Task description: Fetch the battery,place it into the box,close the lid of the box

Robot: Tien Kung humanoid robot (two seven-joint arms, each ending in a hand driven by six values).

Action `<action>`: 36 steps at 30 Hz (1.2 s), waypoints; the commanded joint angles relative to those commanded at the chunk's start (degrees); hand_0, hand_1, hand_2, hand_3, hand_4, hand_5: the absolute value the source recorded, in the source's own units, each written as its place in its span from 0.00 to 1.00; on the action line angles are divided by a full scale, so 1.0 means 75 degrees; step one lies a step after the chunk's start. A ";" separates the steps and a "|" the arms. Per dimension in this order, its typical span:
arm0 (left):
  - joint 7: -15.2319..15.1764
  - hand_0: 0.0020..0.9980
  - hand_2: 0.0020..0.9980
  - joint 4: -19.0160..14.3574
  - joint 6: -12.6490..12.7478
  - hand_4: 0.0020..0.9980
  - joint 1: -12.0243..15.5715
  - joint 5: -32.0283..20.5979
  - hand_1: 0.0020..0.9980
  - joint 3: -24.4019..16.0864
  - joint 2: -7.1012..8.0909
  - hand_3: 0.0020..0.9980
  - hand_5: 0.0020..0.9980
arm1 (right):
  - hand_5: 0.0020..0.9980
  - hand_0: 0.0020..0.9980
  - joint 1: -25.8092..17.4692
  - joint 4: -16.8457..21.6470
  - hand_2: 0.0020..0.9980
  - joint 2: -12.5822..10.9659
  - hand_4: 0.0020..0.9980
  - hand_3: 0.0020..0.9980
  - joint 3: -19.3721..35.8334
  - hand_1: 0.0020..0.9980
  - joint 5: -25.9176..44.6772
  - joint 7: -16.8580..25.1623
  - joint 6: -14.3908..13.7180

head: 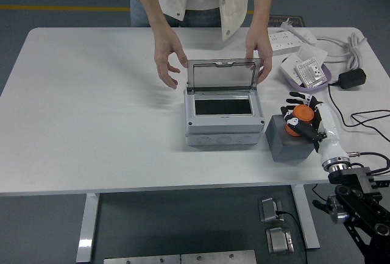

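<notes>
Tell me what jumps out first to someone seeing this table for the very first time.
At the table's middle stands a grey box with its clear lid raised upright, and a person's hands reach in from the far side to either edge of that lid. To the box's right, the robot's right hand is closing around an orange battery on a grey block. A power strip and cables lie at the far right corner.
</notes>
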 joint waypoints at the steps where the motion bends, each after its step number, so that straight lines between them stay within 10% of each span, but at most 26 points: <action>1: 0.0001 0.47 0.54 0.0000 0.0000 0.38 -0.0001 0.0002 0.58 0.0002 0.0000 0.54 0.00 | 0.06 0.57 -0.0002 -0.0002 0.57 0.0001 0.66 0.62 -0.0005 0.55 0.0008 -0.0003 -0.0011; 21: 0.0015 0.47 0.54 0.0000 0.0005 0.38 0.0011 0.0036 0.59 0.0035 -0.0020 0.54 0.00 | 0.00 0.40 0.0027 -0.0012 0.35 0.0005 0.51 0.38 -0.0111 0.37 0.0155 -0.0016 -0.0117; 22: 0.0017 0.47 0.54 0.0000 0.0004 0.38 0.0015 0.0041 0.59 0.0036 -0.0022 0.54 0.00 | 0.00 0.33 0.0028 -0.0015 0.32 0.0009 0.36 0.34 -0.0111 0.31 0.0174 -0.0015 -0.0103; 27: 0.0024 0.47 0.54 0.0000 0.0007 0.38 0.0018 0.0061 0.59 0.0030 -0.0029 0.54 0.00 | 0.00 0.33 0.0035 -0.0040 0.32 0.0007 0.36 0.34 -0.0110 0.31 0.0235 -0.0011 -0.0041; 28: 0.0024 0.47 0.54 0.0000 0.0008 0.39 0.0017 0.0064 0.59 0.0032 -0.0029 0.54 0.00 | 0.00 0.30 0.0037 -0.0047 0.30 0.0007 0.19 0.32 -0.0110 0.29 0.0245 -0.0010 -0.0026; 36: 0.0019 0.47 0.54 0.0000 0.0027 0.39 0.0023 0.0091 0.59 0.0016 -0.0031 0.54 0.00 | 0.00 0.27 0.0051 -0.0067 0.28 0.0004 0.04 0.30 -0.0121 0.26 0.0293 -0.0018 0.0007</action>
